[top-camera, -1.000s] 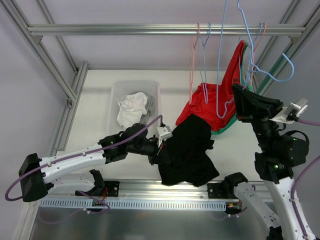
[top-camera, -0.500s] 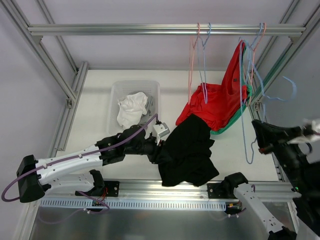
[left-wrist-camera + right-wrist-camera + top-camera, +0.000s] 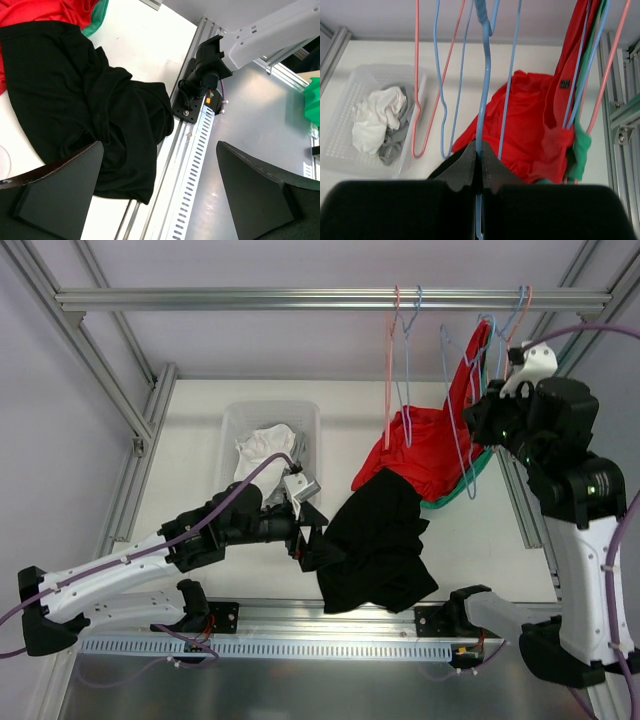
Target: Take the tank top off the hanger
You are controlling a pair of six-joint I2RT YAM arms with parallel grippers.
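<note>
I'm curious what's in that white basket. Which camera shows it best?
The top external view: most of the basket shows from above, with white cloth inside. The right wrist view also shows the basket, but cut off at the left edge. The left wrist view does not show it.

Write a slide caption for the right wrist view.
Right pincer shut on a blue hanger, red top hanging beyond, basket at left.
</note>
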